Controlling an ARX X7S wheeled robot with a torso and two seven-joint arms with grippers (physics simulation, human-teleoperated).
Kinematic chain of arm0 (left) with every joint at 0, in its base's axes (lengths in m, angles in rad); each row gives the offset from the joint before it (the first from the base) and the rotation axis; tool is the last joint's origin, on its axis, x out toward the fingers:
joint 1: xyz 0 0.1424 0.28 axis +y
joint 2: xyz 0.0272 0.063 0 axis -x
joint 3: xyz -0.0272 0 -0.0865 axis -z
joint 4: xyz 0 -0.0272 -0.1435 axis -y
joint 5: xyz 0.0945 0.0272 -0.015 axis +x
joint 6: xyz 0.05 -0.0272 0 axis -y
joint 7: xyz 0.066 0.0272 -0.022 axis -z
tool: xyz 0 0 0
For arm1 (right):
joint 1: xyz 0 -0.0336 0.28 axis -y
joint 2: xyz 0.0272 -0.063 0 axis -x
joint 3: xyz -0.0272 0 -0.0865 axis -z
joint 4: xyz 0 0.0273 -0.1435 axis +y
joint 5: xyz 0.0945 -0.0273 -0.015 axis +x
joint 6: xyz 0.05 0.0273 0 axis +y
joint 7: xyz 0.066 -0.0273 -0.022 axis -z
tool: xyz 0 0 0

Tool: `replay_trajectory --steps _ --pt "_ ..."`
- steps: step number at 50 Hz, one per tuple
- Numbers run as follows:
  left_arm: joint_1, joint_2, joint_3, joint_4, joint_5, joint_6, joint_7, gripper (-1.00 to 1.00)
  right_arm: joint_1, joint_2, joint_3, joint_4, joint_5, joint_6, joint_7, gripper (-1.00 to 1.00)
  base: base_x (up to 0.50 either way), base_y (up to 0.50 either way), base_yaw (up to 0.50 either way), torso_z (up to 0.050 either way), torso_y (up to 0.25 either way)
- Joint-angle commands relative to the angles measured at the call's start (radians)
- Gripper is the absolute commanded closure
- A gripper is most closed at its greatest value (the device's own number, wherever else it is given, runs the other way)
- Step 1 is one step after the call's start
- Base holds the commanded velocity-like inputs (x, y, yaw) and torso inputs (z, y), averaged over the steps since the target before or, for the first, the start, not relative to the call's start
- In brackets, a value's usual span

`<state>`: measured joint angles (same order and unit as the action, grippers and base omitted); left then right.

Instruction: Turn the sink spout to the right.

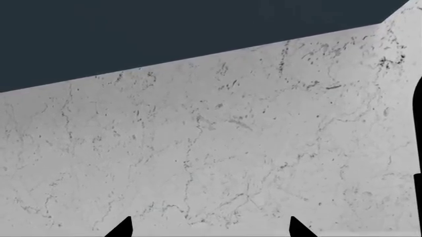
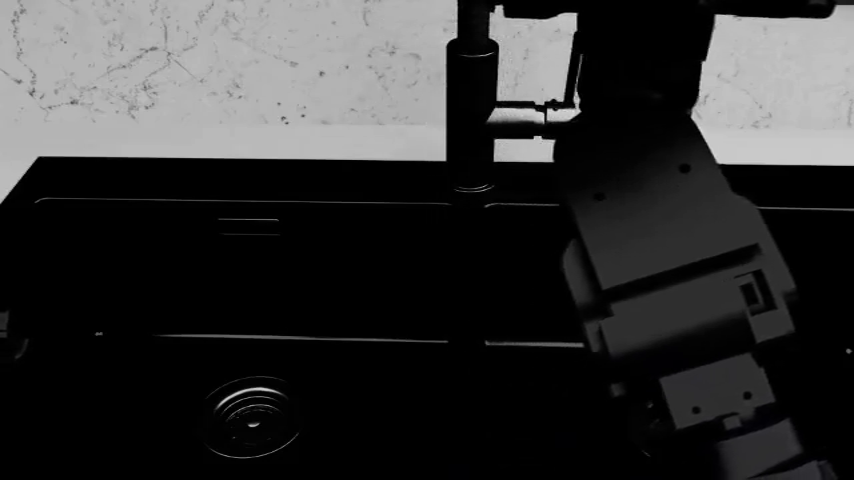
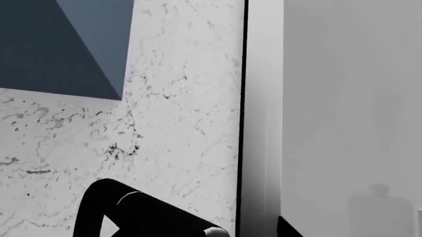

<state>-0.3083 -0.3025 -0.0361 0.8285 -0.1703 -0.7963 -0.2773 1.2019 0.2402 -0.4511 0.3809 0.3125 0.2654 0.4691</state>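
The sink spout point(image 2: 471, 100) is a slim black tube that rises upright behind the black sink point(image 2: 134, 165), with a short side stub point(image 2: 523, 118) pointing right. My right arm point(image 2: 667, 260) reaches up past the stub to the spout's top, where the head view cuts it off. In the right wrist view the spout's curved black tube point(image 3: 151, 212) lies between the spread fingers of my right gripper point(image 3: 197, 229). One fingertip point(image 3: 288, 228) stands apart from the tube. My left gripper point(image 1: 211, 228) is open over marble, holding nothing.
A white marble backsplash point(image 2: 200, 60) runs behind the sink. A round ringed drain point(image 2: 251, 415) sits in the near left basin, past a ledge point(image 2: 267, 340). A pale panel point(image 3: 349, 123) with a dark edge stands beside the marble wall point(image 3: 185, 98).
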Motion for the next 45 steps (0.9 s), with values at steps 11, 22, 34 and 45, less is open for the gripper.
replay_trajectory --steps 11,22,34,45 --pt "0.003 -0.006 0.001 0.008 -0.008 0.022 0.007 -1.0 0.001 0.018 0.016 0.033 -0.014 -0.022 0.009 -1.0 0.0 0.0 0.0 0.0 0.0" --pt "0.005 -0.009 0.003 0.006 -0.01 0.027 0.003 -1.0 -0.006 0.017 0.014 0.063 -0.018 -0.043 0.009 -1.0 0.0 0.0 0.0 0.0 0.0" --pt "0.003 -0.012 0.005 0.004 -0.015 0.027 0.0 -1.0 0.016 0.015 0.015 0.105 -0.024 -0.062 0.007 -1.0 0.0 0.0 0.0 0.0 0.0" --pt "0.003 -0.016 0.01 0.0 -0.016 0.028 -0.004 -1.0 0.064 0.011 0.009 0.148 -0.034 -0.083 -0.008 -1.0 0.0 0.0 0.0 0.0 0.0"
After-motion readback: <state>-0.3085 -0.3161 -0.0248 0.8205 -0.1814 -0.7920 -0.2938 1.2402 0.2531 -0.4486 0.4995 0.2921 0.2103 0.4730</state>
